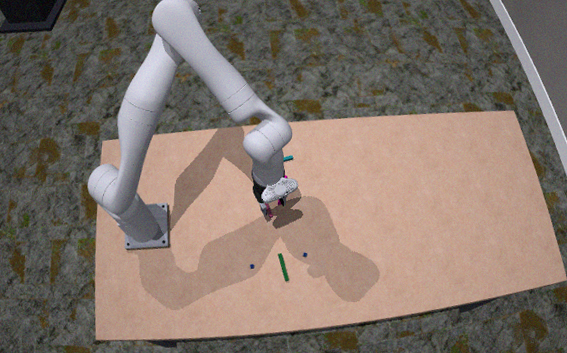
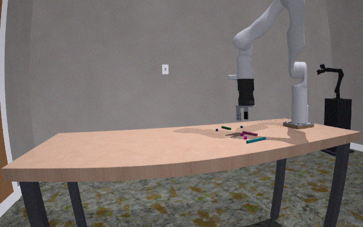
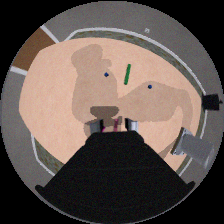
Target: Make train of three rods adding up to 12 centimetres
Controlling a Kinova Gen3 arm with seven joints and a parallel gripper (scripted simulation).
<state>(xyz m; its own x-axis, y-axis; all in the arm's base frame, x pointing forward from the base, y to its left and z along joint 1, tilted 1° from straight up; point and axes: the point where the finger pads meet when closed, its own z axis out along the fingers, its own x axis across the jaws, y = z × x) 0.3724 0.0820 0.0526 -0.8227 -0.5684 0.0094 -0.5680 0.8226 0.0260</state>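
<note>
My gripper [image 2: 242, 116] is open and empty, and hangs above the table over the pink rod [image 2: 250, 133]. In the wrist view a piece of the pink rod [image 3: 116, 125] shows below, between the fingers. The turquoise rod [image 2: 256, 140] lies just beside the pink one; in the top view only its end [image 1: 288, 158] shows past my wrist. Two short magenta rods [image 2: 242, 134] [image 2: 245, 137] lie by the pink rod. The green rod [image 1: 283, 267] lies nearer the front edge, with one blue cube [image 1: 252, 266] on its left and another [image 1: 305, 255] on its right.
My arm's base plate [image 1: 148, 233] is bolted at the table's left end. A black stand [image 2: 337, 112] with a dark arm stands off the table behind the base. The rods all lie in the table's left half.
</note>
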